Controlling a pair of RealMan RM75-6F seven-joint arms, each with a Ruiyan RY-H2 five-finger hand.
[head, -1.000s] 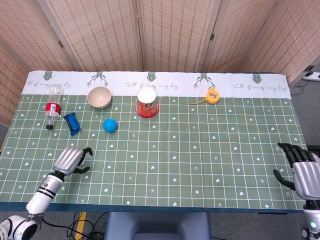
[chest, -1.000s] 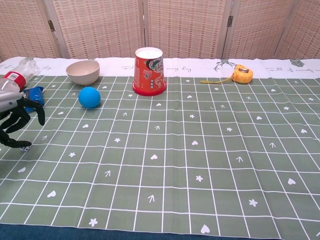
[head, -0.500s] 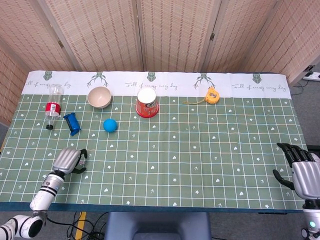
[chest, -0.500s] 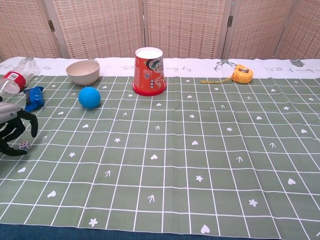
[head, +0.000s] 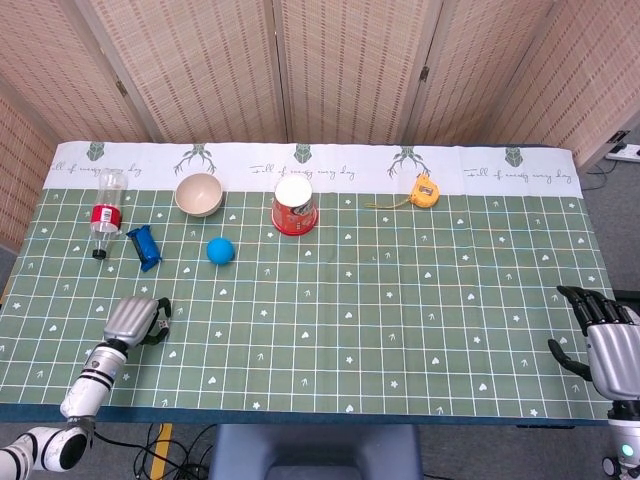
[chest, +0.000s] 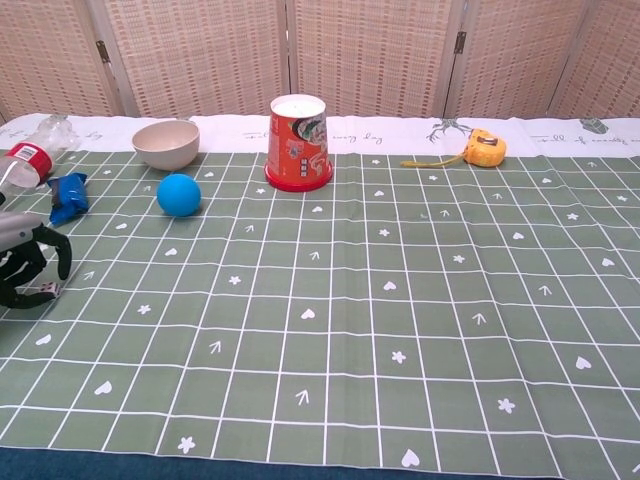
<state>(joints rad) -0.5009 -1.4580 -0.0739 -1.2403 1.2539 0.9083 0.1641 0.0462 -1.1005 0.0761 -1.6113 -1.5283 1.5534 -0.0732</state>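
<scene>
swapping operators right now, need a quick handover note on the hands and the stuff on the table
Left hand: low at the near left table edge, fingers curled round a small white die; whether it is gripped or only touched cannot be told.
Right hand: at the near right edge, fingers spread, holding nothing.
Die is not lifted; it sits on the cloth.
Nearby, untouched: blue packet, lying bottle, blue ball, bowl, upside-down red cup. Yellow tape measure lies far right.
Left to do: confirm the grip on the die.

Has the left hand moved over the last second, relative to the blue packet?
Yes. The left hand has come down to the table and moved a little left, and its fingers now curl down around a small die.
</scene>
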